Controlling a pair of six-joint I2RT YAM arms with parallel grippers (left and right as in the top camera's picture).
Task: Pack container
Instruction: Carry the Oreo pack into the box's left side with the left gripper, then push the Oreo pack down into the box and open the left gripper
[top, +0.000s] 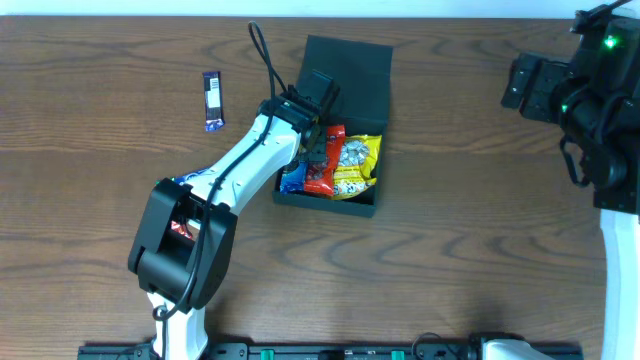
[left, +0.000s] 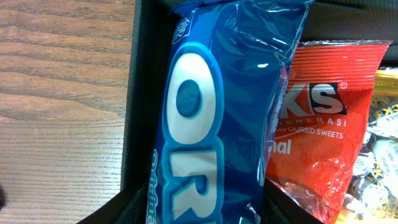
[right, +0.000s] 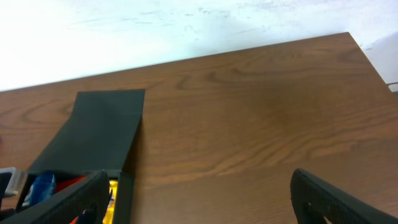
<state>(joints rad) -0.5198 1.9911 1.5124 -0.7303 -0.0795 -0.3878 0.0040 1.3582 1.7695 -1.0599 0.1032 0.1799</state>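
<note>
- Currently the container (top: 330, 202) sits open at 12 o'clock from the centre of the table (top: 480, 250).
- Left gripper (top: 316, 140) hangs over its snacks (top: 352, 165); jaw state unclear.
- Right gripper (right: 199, 177), at 3 o'clock, jaws apart, empty.

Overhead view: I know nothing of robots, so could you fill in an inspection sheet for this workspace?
Surface: brown wood-grain table.
Job's things: dark container, lid open, holding blue packet, red packet and yellow packet.
Clutter: one dark snack bar lying loose left of the container.
Grippers: left gripper over the container, jaws hidden; right gripper empty, jaws wide open.
Cables: black cable looping off the left arm.
Surroundings: white wall beyond the table.
</note>
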